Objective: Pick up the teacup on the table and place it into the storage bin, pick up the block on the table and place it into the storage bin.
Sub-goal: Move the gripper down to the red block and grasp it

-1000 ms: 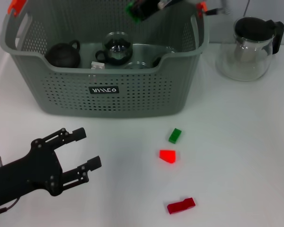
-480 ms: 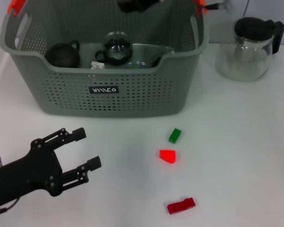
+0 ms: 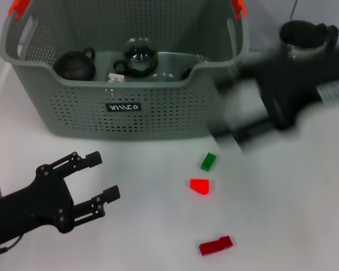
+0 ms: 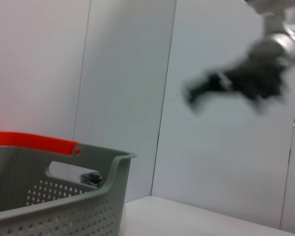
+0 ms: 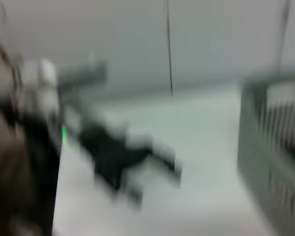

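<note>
Head view: my left pincer [image 3: 93, 179] sat low at the near left of the white worktop [image 3: 282, 214], fingers spread apart, nothing between them. My right pincer [image 3: 237, 121] was a motion-blurred dark shape just to the right of the storage bin [image 3: 124, 121], above the worktop; fingers looked apart, but I could not tell for sure through the blur, and saw nothing held. The bin stood at the back centre-left, orange handle clips on its rim. Inside it: a black teapot [image 3: 74, 65] at the left, a round glass pot [image 3: 139, 56] in the middle, a small white piece [image 3: 115, 78] between them. The glass teapot [image 3: 305, 39] behind my right arm was mostly hidden. Three blocks lay on the worktop in front of the bin, well apart from it: a green block [image 3: 208, 162], just nearer an orange-red block [image 3: 200, 186], and nearest a dark red block [image 3: 216, 245]. Left wrist view: bin corner [image 4: 64, 206] with its orange clip [image 4: 32, 139], and my right arm [image 4: 246, 78] blurred in the air in front of a grey wall. My own left fingers did not show. Right wrist view: everything smeared; my left pincer in the air above the worktop, bin wall [image 5: 273, 162] at one edge.
</note>
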Tool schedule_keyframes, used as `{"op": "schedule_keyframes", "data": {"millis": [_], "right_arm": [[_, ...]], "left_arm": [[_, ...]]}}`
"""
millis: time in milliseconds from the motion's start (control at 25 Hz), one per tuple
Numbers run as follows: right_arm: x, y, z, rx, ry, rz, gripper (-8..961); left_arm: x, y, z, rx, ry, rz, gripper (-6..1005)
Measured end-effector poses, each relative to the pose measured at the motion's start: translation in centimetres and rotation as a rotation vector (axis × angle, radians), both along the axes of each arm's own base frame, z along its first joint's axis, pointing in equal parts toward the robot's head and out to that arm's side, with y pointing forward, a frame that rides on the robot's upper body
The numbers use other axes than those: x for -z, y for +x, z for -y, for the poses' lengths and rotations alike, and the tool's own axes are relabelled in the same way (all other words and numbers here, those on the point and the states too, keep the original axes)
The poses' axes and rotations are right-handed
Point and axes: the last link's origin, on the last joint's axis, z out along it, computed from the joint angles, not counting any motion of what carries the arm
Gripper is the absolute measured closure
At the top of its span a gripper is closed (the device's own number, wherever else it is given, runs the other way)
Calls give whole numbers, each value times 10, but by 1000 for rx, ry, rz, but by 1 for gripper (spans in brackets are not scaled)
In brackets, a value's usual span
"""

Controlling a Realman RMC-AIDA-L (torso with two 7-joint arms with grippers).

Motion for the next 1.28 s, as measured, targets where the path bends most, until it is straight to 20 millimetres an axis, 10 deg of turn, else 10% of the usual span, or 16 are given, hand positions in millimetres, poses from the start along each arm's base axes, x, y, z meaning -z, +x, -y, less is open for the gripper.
{"op": "schedule_keyframes", "data": {"millis": [120, 960, 1280], "right_arm": [[4, 29, 8, 98, -9, 221, 68], [134, 36, -35, 213, -28, 632, 96], [166, 30, -41, 120, 31, 641, 371]], "left_arm": [[0, 1, -3, 3, 1, -3, 236], [1, 2, -4, 5, -1, 0, 236], [2, 2, -4, 3, 0, -1, 236]]}}
